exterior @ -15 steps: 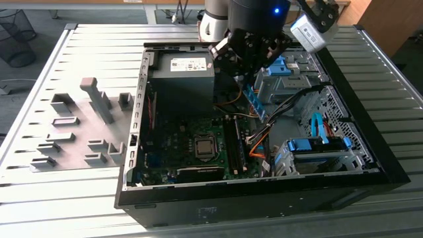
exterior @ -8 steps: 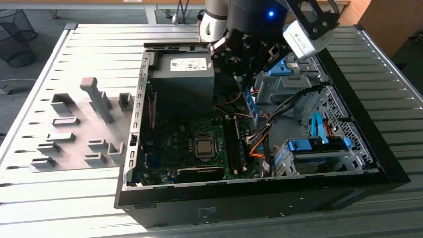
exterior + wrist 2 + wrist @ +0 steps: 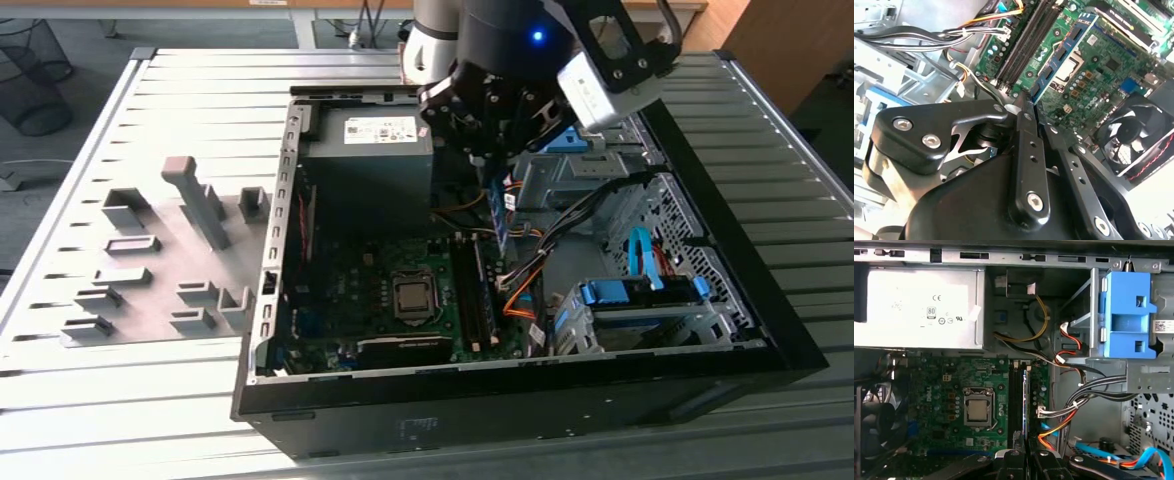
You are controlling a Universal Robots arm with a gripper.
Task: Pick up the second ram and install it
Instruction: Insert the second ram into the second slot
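My gripper [image 3: 489, 165] hangs inside the open computer case [image 3: 267, 300], shut on the second ram [image 3: 499, 215], a thin blue-green stick with black chips. The second wrist view shows the ram [image 3: 1064, 52] reaching out from between my fingertips [image 3: 1022, 107], parallel to the black memory slots [image 3: 1026, 47] and a little to one side of them. In the first wrist view the ram [image 3: 1025, 400] is edge-on, lined up along the slots [image 3: 1015, 400] beside the processor socket [image 3: 977, 410]. It stays above the motherboard [image 3: 360, 290]; I cannot tell whether it touches a slot.
The power supply [image 3: 378, 130] fills the case's far left corner. Orange and black cables [image 3: 527, 275] run beside the slots on the exterior view's right, and blue drive brackets [image 3: 641, 295] sit past them. A fan [image 3: 1134, 135] is near the socket. Grey upright blocks [image 3: 200, 205] stand outside the case.
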